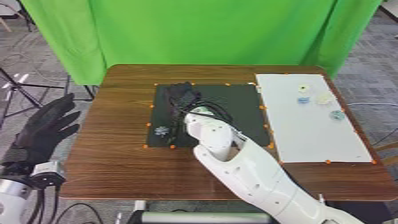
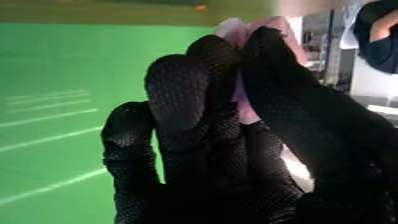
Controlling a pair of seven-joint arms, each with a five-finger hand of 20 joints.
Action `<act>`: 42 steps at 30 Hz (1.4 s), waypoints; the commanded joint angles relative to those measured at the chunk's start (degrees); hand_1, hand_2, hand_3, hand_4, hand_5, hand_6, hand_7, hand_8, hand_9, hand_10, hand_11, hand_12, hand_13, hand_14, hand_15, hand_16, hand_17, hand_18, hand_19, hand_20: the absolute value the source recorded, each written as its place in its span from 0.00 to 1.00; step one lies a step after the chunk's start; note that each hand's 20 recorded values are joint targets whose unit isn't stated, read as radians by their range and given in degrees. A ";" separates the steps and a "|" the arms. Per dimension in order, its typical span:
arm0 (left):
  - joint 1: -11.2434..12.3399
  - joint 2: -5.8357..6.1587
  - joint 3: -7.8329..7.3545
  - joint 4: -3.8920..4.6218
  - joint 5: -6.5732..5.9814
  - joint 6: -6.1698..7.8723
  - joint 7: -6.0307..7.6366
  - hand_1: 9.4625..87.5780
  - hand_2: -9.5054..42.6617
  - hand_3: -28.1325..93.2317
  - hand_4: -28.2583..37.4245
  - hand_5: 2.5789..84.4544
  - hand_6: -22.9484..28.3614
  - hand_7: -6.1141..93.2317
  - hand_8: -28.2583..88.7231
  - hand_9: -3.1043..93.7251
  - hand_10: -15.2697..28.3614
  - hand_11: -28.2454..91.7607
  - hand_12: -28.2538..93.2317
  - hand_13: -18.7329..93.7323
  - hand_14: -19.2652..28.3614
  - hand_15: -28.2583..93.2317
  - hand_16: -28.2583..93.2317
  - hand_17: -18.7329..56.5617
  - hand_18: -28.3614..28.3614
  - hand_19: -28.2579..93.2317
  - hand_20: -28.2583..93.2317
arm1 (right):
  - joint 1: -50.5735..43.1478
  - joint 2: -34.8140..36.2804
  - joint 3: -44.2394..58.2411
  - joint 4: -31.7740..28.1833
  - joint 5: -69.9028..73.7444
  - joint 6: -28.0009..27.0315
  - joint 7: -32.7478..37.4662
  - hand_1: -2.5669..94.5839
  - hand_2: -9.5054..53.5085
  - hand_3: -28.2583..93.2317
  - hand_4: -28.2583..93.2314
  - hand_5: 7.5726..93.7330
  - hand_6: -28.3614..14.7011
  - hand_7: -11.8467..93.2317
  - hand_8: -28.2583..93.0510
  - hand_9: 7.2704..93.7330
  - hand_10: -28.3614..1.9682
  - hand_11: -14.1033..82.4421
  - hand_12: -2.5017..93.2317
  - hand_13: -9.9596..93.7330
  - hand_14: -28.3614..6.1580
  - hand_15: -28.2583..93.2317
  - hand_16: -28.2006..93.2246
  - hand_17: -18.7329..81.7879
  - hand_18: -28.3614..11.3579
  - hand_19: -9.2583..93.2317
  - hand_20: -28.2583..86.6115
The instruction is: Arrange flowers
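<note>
No lettering, labels, brands, numbers or signs can be read in either view.

A robotics lab by every sign here: a jointed white robot arm stretches over the brown desk, and there's the left hand, black-gloved, just to the left of the desk! Behind the desk hangs a bright green backdrop, a studio touch, with a black tripod stand on the grey floor to its left. And look at those orange markers, dotted along the edges of the black sheet and white sheet on the desk!
</note>
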 commanded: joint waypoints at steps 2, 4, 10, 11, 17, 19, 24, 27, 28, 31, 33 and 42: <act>-0.13 0.14 0.16 0.27 -0.07 -0.36 -0.61 0.19 0.08 0.80 0.02 0.20 0.46 0.30 0.14 0.21 0.54 0.32 0.41 0.28 0.65 0.39 0.29 0.10 0.82 0.52 0.31 | -0.22 -1.09 -0.05 1.18 -2.46 -2.97 2.25 0.49 0.00 0.91 0.00 0.57 0.69 0.67 0.25 0.72 0.69 0.49 0.57 0.75 0.71 0.74 0.53 0.47 0.25 0.91 0.72; -0.24 0.20 0.25 0.30 -0.08 -0.39 -0.69 0.19 0.08 0.80 0.02 0.20 0.46 0.30 0.14 0.21 0.54 0.32 0.41 0.28 0.65 0.39 0.29 0.10 0.82 0.52 0.31 | -0.06 -1.01 -0.54 1.58 -2.55 -2.26 3.38 0.49 0.00 0.91 0.00 0.57 0.69 0.67 0.25 0.71 0.69 0.49 0.57 0.75 0.71 0.75 0.53 0.47 0.25 0.91 0.72; -0.40 0.26 0.31 0.34 -0.07 -0.57 -0.85 0.19 0.08 0.80 0.02 0.20 0.46 0.30 0.14 0.21 0.55 0.32 0.41 0.28 0.65 0.39 0.29 0.10 0.82 0.52 0.31 | 0.17 -0.82 -1.62 1.79 -2.76 -0.79 5.17 0.49 0.00 0.90 0.00 0.54 0.68 0.67 0.26 0.67 0.68 0.50 0.58 0.73 0.71 0.75 0.53 0.45 0.25 0.90 0.72; -0.42 0.27 0.30 0.34 -0.08 -0.66 -0.97 0.19 0.08 0.80 0.02 0.20 0.46 0.30 0.14 0.21 0.55 0.32 0.41 0.28 0.65 0.39 0.29 0.10 0.82 0.52 0.31 | 0.09 -0.85 -1.70 1.91 -3.17 -0.40 5.31 0.49 0.00 0.90 0.00 0.54 0.67 0.67 0.26 0.67 0.68 0.50 0.58 0.72 0.71 0.75 0.53 0.45 0.25 0.90 0.72; -0.45 0.30 0.27 0.33 -0.12 -0.64 -1.08 0.19 0.08 0.80 0.02 0.20 0.46 0.30 0.14 0.21 0.55 0.32 0.41 0.28 0.65 0.39 0.28 0.10 0.82 0.52 0.31 | 0.17 -0.87 -1.87 2.30 -3.79 -0.62 6.05 0.47 0.00 0.90 0.00 0.50 0.66 0.67 0.25 0.60 0.65 0.56 0.54 0.69 0.69 0.77 0.51 0.43 0.25 0.89 0.72; -0.43 0.23 0.24 0.28 -0.05 -0.54 -1.09 0.19 0.08 0.80 0.02 0.20 0.46 0.30 0.14 0.21 0.55 0.32 0.41 0.28 0.65 0.39 0.28 0.10 0.82 0.52 0.31 | 0.17 -0.94 -1.80 2.33 -3.93 -1.07 6.37 0.46 0.00 0.90 0.00 0.49 0.66 0.66 0.25 0.57 0.62 0.59 0.51 0.68 0.68 0.78 0.50 0.43 0.25 0.89 0.72; -0.38 0.19 0.26 0.35 -0.10 -0.61 -1.03 0.19 0.08 0.80 0.02 0.20 0.46 0.30 0.14 0.21 0.55 0.32 0.41 0.28 0.65 0.39 0.29 0.10 0.82 0.52 0.31 | 0.28 -0.98 -1.69 2.28 -4.17 -2.44 6.69 0.44 0.00 0.91 0.00 0.48 0.65 0.64 0.25 0.56 0.61 0.61 0.48 0.67 0.66 0.78 0.49 0.42 0.24 0.88 0.72; -0.39 0.11 0.29 0.31 0.21 -0.42 -1.17 0.19 0.08 0.80 0.02 0.20 0.46 0.30 0.14 0.21 0.55 0.32 0.41 0.28 0.65 0.39 0.29 0.10 0.82 0.52 0.31 | 0.30 -1.06 -1.54 2.19 -3.95 -3.59 7.03 0.43 0.00 0.91 0.00 0.48 0.65 0.63 0.25 0.54 0.60 0.63 0.46 0.66 0.65 0.79 0.47 0.41 0.24 0.88 0.73; -0.35 0.13 0.27 0.36 0.24 -0.54 -1.12 0.19 0.08 0.80 0.02 0.20 0.46 0.30 0.14 0.21 0.54 0.32 0.41 0.28 0.65 0.39 0.29 0.10 0.82 0.52 0.31 | 0.25 -1.09 -1.45 2.08 -4.03 -4.19 7.04 0.43 0.00 0.91 0.00 0.48 0.65 0.63 0.25 0.54 0.60 0.63 0.46 0.66 0.65 0.79 0.47 0.41 0.24 0.88 0.73; -0.43 0.19 0.36 0.35 0.15 -0.49 -1.09 0.19 0.08 0.80 0.02 0.20 0.46 0.30 0.14 0.21 0.55 0.32 0.41 0.28 0.65 0.39 0.29 0.10 0.82 0.52 0.31 | 0.19 -1.20 -1.25 2.18 -4.20 -4.54 7.00 0.42 0.00 0.92 0.00 0.48 0.65 0.62 0.25 0.53 0.58 0.64 0.44 0.65 0.63 0.79 0.46 0.40 0.23 0.88 0.73; -0.39 0.28 0.39 0.36 -0.05 -0.47 -0.97 0.19 0.08 0.80 0.02 0.20 0.46 0.30 0.14 0.21 0.55 0.32 0.41 0.28 0.65 0.39 0.29 0.10 0.82 0.52 0.31 | 0.19 -1.29 -1.14 2.25 -4.13 -4.89 7.07 0.41 0.00 0.93 0.00 0.48 0.64 0.61 0.23 0.51 0.56 0.66 0.40 0.64 0.62 0.80 0.45 0.40 0.23 0.87 0.73; -0.46 0.25 0.35 0.44 -0.03 -0.35 -0.99 0.20 0.09 0.80 0.02 0.20 0.46 0.30 0.14 0.21 0.54 0.32 0.41 0.28 0.65 0.39 0.29 0.10 0.82 0.52 0.31 | 0.33 -1.46 -0.95 2.54 -4.51 -5.61 7.66 0.39 0.00 0.95 0.00 0.45 0.62 0.58 0.06 0.46 0.52 0.63 0.33 0.61 0.59 0.81 0.44 0.38 0.23 0.87 0.73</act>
